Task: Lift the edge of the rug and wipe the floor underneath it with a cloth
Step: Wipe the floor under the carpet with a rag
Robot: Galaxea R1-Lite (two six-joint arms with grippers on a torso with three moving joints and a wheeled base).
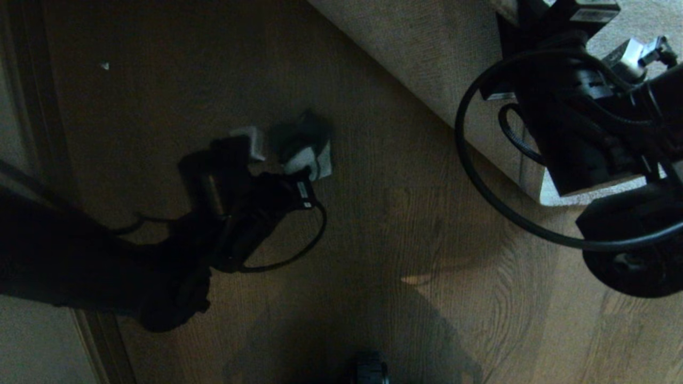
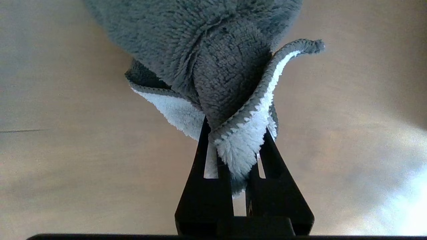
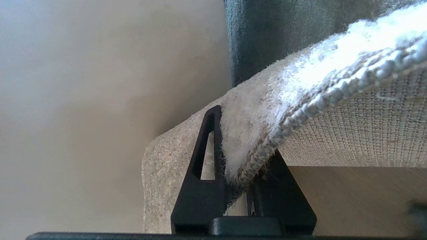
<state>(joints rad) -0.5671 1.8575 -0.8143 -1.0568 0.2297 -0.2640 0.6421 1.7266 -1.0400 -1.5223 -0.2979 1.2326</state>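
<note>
Rug point(image 3: 267, 133) edge is pinched up off the floor point(image 1: 373, 240) by your R gripper point(image 3: 238, 173), backing showing. L gripper point(image 2: 238, 160) is clamped on the cloth point(image 2: 206, 66), out on bare planks well left of the rug. Keep R steady, press cloth flat, sweep twd the lifted edge w/o snagging it.

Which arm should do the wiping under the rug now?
Probably the left: its gripper already pinches the cloth over the floor. The right gripper is busy holding up the rug.

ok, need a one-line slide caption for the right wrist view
Right end effector shut on the rug edge, lifting it to expose woven backing and the floor beneath.
</note>
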